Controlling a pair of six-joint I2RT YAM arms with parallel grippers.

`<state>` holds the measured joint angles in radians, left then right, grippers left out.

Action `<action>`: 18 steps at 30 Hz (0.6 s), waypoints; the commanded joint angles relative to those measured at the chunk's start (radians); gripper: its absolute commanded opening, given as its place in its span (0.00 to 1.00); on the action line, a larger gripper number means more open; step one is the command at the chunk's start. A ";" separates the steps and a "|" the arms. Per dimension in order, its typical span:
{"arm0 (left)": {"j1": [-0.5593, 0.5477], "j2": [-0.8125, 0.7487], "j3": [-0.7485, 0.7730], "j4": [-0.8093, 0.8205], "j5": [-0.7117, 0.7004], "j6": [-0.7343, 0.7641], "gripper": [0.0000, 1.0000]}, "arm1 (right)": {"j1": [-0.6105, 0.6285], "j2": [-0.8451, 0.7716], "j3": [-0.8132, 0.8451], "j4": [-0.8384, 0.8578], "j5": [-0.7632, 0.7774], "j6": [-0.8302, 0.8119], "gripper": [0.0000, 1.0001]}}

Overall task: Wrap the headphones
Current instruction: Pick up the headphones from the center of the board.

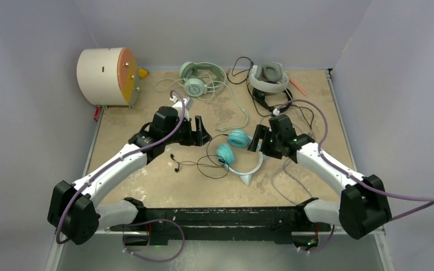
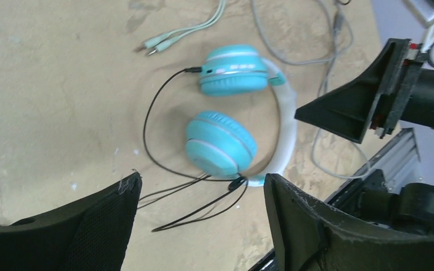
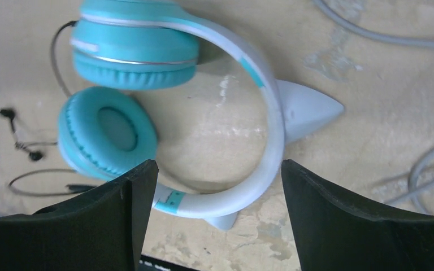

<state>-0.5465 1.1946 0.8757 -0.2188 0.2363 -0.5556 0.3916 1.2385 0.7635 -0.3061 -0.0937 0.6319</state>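
Note:
The teal-cupped headphones point(image 1: 233, 148) lie on the table's middle, their white band point(image 1: 254, 167) curving toward the near edge. A thin black cable point(image 1: 203, 165) runs from one cup and loops loosely to the left. My left gripper point(image 1: 199, 134) hovers just left of the cups, open, with nothing between its fingers; in the left wrist view the headphones point(image 2: 220, 141) and cable point(image 2: 147, 118) lie ahead of the left gripper point(image 2: 202, 177). My right gripper point(image 1: 258, 141) stands open at the right of the cups. In its wrist view the right gripper point(image 3: 217, 165) straddles the band point(image 3: 271, 118) without touching it.
Mint-green headphones point(image 1: 194, 79) and white-and-grey headphones point(image 1: 268, 76) lie at the back amid tangled cords. A cream drum with an orange face point(image 1: 106, 76) stands back left. A grey cable point(image 1: 285, 186) trails near the right arm. Grey walls enclose three sides.

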 commanded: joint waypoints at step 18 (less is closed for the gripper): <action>-0.004 -0.182 -0.136 0.032 -0.082 0.013 0.72 | 0.279 0.294 0.044 -0.151 0.459 0.468 0.33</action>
<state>-0.5465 1.0603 0.7528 -0.2401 0.1448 -0.5392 0.6575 1.4815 0.7788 -0.4538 0.3317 1.0512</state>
